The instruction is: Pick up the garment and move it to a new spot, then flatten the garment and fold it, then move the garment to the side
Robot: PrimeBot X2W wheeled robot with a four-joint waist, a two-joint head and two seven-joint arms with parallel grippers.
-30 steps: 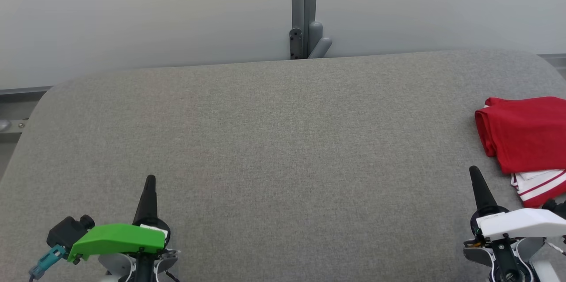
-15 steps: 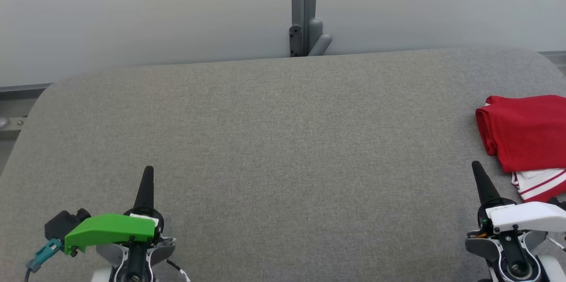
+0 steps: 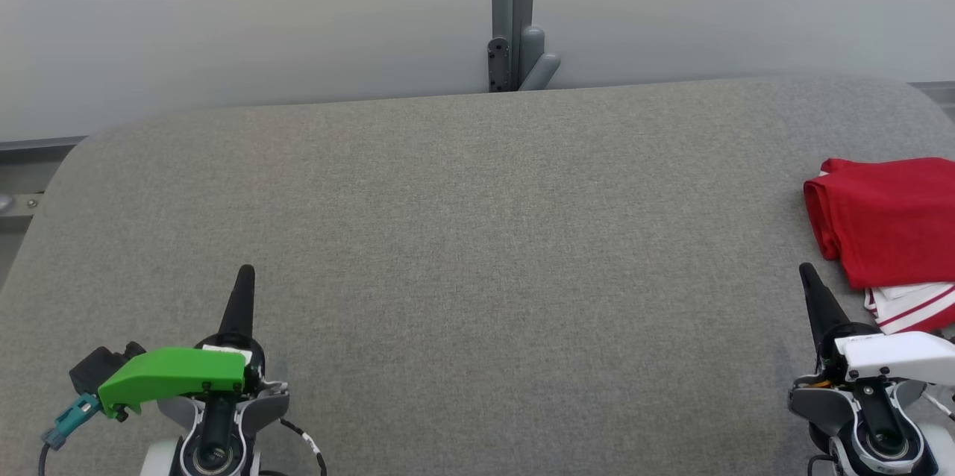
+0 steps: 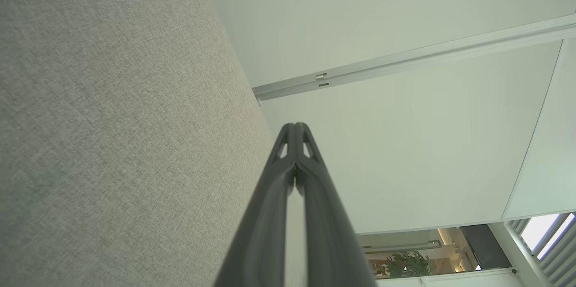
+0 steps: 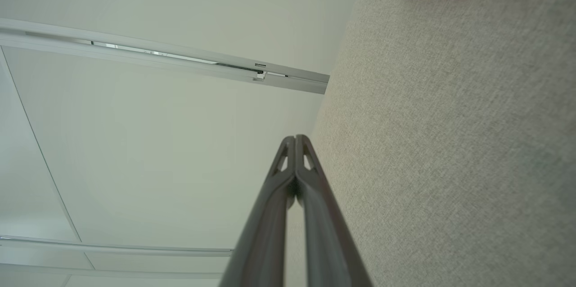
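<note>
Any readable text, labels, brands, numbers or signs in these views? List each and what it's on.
None can be read.
On the left gripper, a white label: too small to read.
On the right gripper, near the white cover, a possible faint mark: too small to read.
On the red garment: no print visible.

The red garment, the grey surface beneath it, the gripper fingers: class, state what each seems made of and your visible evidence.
Red garment: soft cloth, matte, perhaps jersey; it lies in rounded folds, with white-striped trim.
Grey surface: woven fabric covering, matte, possibly padded; flecked weave and rounded corners.
Gripper fingers: dark plastic or rubber, smooth with slight sheen; moulded cut-outs near the tips.
</note>
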